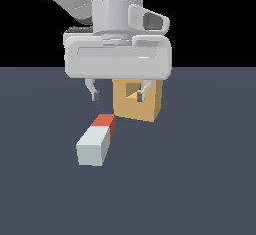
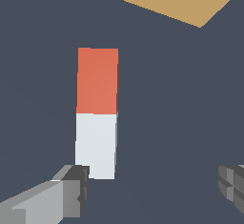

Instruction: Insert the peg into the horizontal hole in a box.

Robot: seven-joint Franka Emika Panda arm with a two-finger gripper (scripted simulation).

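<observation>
Nothing done yet: pincer (image 1: 119, 95) hangs spread wide and empty, peg (image 1: 96, 141) lies loose at seven o'clock of box (image 1: 136, 106).

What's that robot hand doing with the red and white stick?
The gripper hangs open above the floor, holding nothing. The peg lies flat on the floor, its red end towards the box. One of the fingers is near the peg's white end. The hole in the box is empty.

Flat, even, shadowless, sharp renders
</observation>
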